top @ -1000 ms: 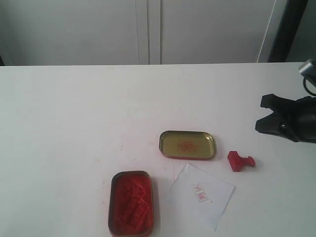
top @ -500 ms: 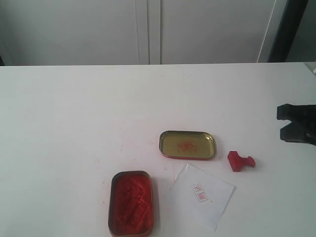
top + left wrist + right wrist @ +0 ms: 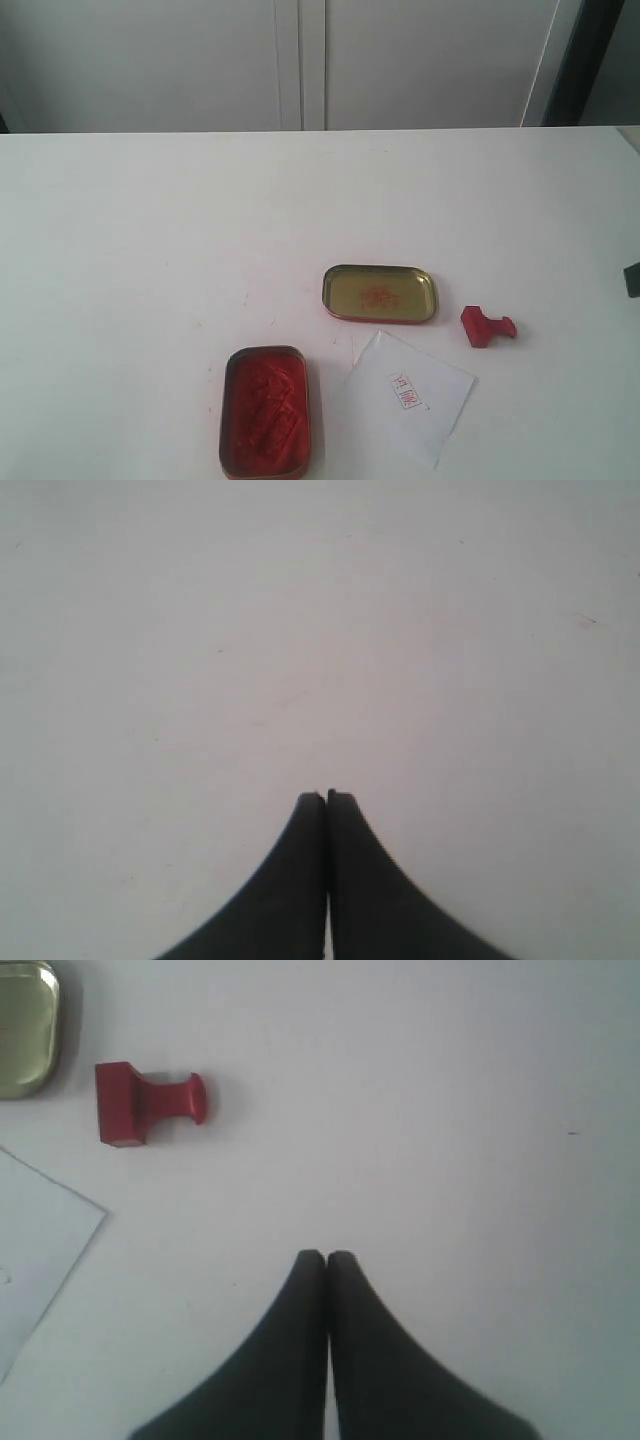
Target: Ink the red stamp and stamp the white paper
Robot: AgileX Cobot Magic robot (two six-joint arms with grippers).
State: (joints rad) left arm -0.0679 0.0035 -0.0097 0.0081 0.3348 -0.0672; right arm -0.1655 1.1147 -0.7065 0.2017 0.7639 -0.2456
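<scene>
The red stamp (image 3: pixel 487 326) lies on its side on the table, right of the gold lid; the right wrist view shows the red stamp (image 3: pixel 145 1104) too. The white paper (image 3: pixel 408 396) lies in front of it and bears a red print (image 3: pixel 405 391); a corner of the paper (image 3: pixel 40 1250) shows in the right wrist view. The tin of red ink (image 3: pixel 265 412) stands open at the front. My right gripper (image 3: pixel 327 1256) is shut and empty over bare table, apart from the stamp. Only a dark sliver of the right arm (image 3: pixel 633 279) shows at the exterior view's right edge. My left gripper (image 3: pixel 327 796) is shut over bare tabletop.
A gold tin lid (image 3: pixel 380 293) with red smears lies between ink tin and stamp; its corner (image 3: pixel 25 1025) shows in the right wrist view. White cabinet doors (image 3: pixel 300 60) stand behind the white table (image 3: pixel 150 230).
The right gripper has drawn back to the right, almost out of the exterior view. Stamp, paper and tins have not moved.
</scene>
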